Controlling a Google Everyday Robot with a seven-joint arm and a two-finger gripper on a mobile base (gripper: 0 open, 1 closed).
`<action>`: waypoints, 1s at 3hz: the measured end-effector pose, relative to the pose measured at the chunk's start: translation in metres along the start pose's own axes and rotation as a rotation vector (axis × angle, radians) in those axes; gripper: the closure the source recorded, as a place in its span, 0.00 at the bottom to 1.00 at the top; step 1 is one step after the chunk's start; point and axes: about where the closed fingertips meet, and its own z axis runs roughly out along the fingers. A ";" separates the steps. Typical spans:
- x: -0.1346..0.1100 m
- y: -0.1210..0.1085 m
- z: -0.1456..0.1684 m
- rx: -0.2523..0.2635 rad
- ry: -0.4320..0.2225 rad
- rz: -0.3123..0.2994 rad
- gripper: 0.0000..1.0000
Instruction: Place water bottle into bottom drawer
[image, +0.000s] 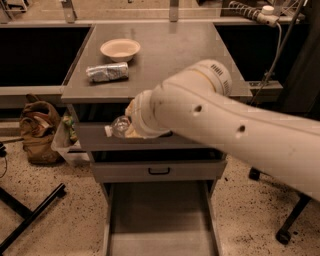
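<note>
The water bottle (119, 126), clear with a white cap pointing left, lies sideways in mid-air in front of the top drawer's front. My gripper (131, 125) is at the end of the big white arm (215, 120). It is shut on the bottle, and the wrist hides most of it. The bottom drawer (160, 220) is pulled out below, a plain grey tray with side rails and nothing in it. The bottle is above and a little left of the drawer's back end.
A crinkled foil packet (107, 72) and a pale bowl (120, 49) sit on the grey cabinet top (175, 55). The middle drawer (159, 171) is shut. A brown bag (39, 131) and black stand legs (25, 220) are on the left floor, and a chair base (285, 230) on the right.
</note>
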 end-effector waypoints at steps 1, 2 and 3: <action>0.007 0.058 0.011 -0.007 -0.004 0.115 1.00; 0.011 0.127 0.032 -0.042 -0.056 0.210 1.00; -0.005 0.176 0.065 -0.087 -0.167 0.247 1.00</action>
